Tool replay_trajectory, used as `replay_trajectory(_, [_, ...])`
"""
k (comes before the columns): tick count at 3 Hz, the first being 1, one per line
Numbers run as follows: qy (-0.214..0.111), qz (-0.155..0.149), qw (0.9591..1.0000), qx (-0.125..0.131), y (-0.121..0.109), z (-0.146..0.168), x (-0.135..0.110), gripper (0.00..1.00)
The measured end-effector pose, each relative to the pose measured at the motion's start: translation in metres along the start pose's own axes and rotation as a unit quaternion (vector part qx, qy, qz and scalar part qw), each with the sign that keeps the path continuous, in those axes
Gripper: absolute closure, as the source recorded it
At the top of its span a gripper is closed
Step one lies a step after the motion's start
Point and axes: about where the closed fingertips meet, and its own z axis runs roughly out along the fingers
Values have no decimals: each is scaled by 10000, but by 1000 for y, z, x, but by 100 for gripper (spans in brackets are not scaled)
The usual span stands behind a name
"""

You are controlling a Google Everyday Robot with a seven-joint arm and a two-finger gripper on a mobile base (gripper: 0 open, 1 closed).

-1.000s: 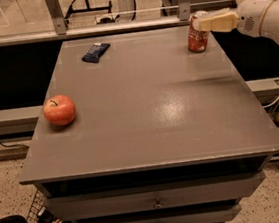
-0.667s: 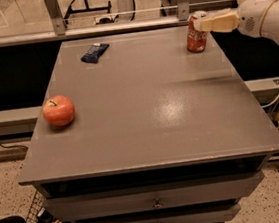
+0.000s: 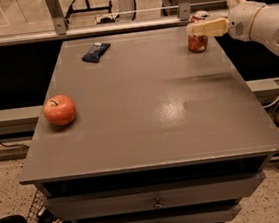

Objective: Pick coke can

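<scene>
The coke can [image 3: 197, 43], red with a silver top, stands at the far right corner of the grey table [image 3: 149, 107]. My gripper [image 3: 198, 27] reaches in from the right on the white arm [image 3: 260, 21] and is at the can's upper part, with its cream-coloured end lying across the front of the can. The can's base looks to be on or just above the table top.
A red-orange apple [image 3: 59, 109] sits near the table's left edge. A flat dark blue snack packet [image 3: 95, 52] lies at the far left. Drawers [image 3: 157, 201] are below the front edge. A railing [image 3: 119, 22] runs behind the table.
The gripper and the can stay together at the far right corner, with only a small shift. The apple and the packet have not moved.
</scene>
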Motion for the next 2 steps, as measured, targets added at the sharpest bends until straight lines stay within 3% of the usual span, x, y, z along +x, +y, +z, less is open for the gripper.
replay_trajectory(2, [-56,178,9998,45,-7,14,26,0])
